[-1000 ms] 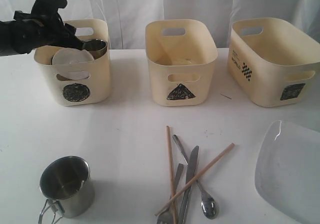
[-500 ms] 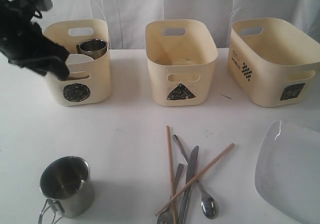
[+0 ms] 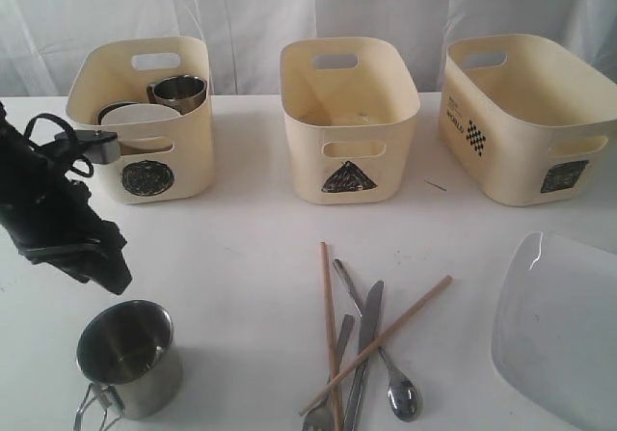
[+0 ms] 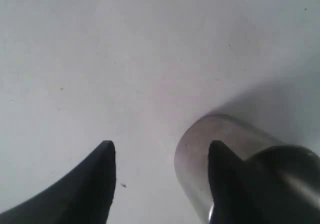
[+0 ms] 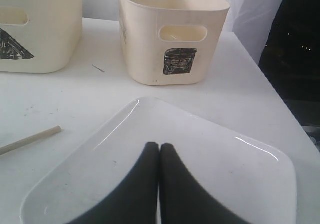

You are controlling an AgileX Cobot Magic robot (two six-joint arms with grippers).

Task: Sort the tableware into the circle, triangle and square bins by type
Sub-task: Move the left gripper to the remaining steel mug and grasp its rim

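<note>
A steel mug (image 3: 128, 357) stands at the front left. My left gripper (image 3: 108, 275) hangs open just above and behind it; in the left wrist view the left gripper (image 4: 162, 146) holds nothing, and one finger overlaps the mug's rim (image 4: 192, 139). The circle bin (image 3: 193, 151) holds a second steel mug (image 3: 178, 92) and a white bowl (image 3: 140, 117). Two chopsticks (image 3: 329, 306), a knife (image 3: 367, 330), a fork (image 3: 339, 344) and a spoon (image 3: 402, 395) lie crossed at front centre. My right gripper (image 5: 160, 147) is shut over the white square plate (image 5: 225, 174), holding nothing.
The triangle bin (image 3: 307, 151) stands at the back centre and the square bin (image 3: 506, 166) at the back right. The plate (image 3: 559, 325) lies at the front right, running out of view. White curtains hang behind the table.
My left arm has left the circle bin and swung down and forward to the front-left mug. The white bowl and steel mug stay in that bin.
</note>
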